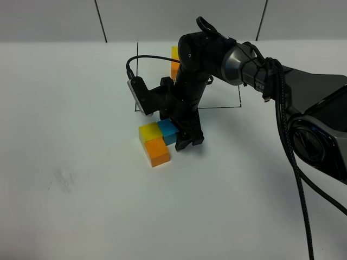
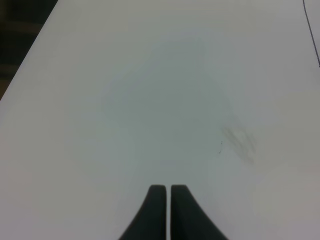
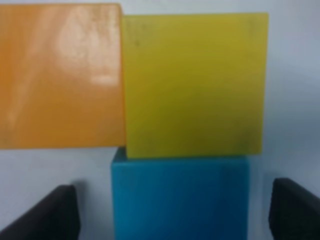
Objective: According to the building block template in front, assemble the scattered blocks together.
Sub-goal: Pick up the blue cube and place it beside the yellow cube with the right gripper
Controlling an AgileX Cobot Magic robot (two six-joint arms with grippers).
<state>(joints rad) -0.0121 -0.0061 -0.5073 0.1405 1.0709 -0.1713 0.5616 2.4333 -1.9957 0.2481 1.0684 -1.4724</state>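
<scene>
Three blocks sit joined on the white table: a yellow cube [image 1: 147, 131], an orange cube [image 1: 158, 152] in front of it and a blue cube [image 1: 169, 131] to its right. My right gripper [image 1: 179, 135] points down over the blue cube, open. In the right wrist view the fingers [image 3: 50, 215] stand apart on either side of the blue cube [image 3: 180, 197] with a gap, next to the yellow cube [image 3: 195, 85] and the orange cube [image 3: 60, 75]. The template [image 1: 174, 62] shows yellow and orange behind the arm, inside a black outline [image 1: 136, 81]. My left gripper [image 2: 166, 189] is shut over bare table.
The right arm [image 1: 244, 62] reaches in from the right with a black cable [image 1: 295, 162] hanging along it. A faint grey smudge [image 1: 62, 180] marks the table at the front left; the same smudge [image 2: 240, 140] shows in the left wrist view.
</scene>
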